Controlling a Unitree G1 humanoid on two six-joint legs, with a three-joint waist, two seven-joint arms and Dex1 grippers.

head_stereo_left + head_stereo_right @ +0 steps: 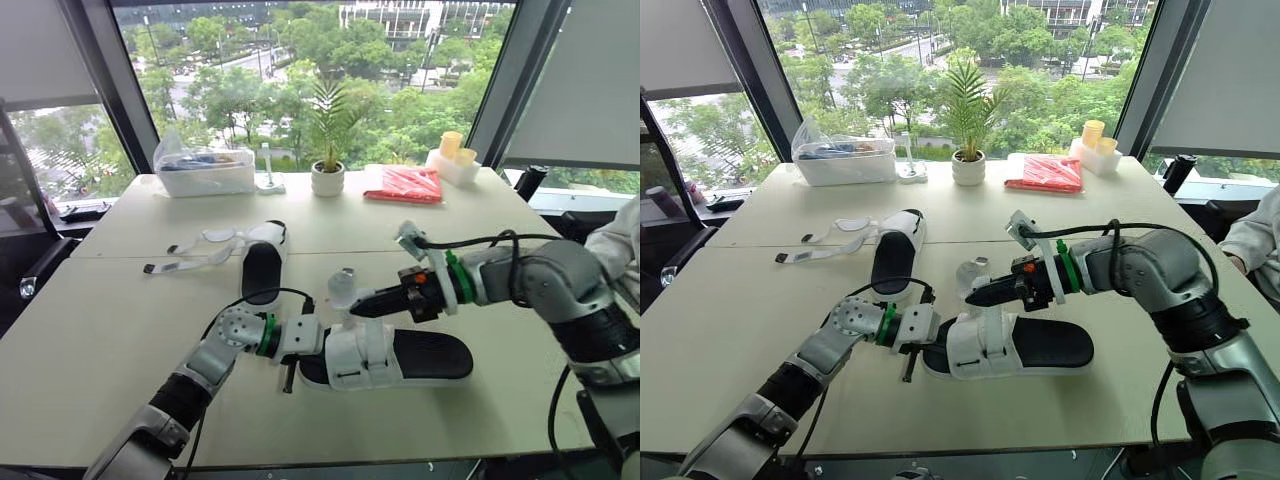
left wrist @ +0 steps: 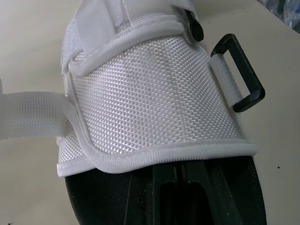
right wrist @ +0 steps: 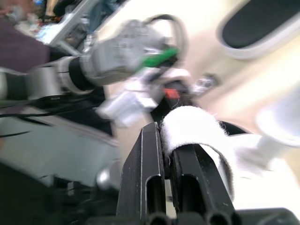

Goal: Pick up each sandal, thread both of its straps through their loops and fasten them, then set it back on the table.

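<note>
While the near sandal point(image 1: 400, 355) lies flat at the front of the table point(image 1: 100, 340), the left gripper point(image 1: 298, 352) sits at its toe end, touching the sole. That gripper is shut but not clamped there. The right gripper point(image 1: 357, 308) is pressed together on a white strap point(image 1: 343, 288), holding it raised above the sandal's upper. A black loop point(image 2: 243, 75) hangs free at the upper's side. The second sandal point(image 1: 262, 265) lies farther back, its straps spread open on the table.
</note>
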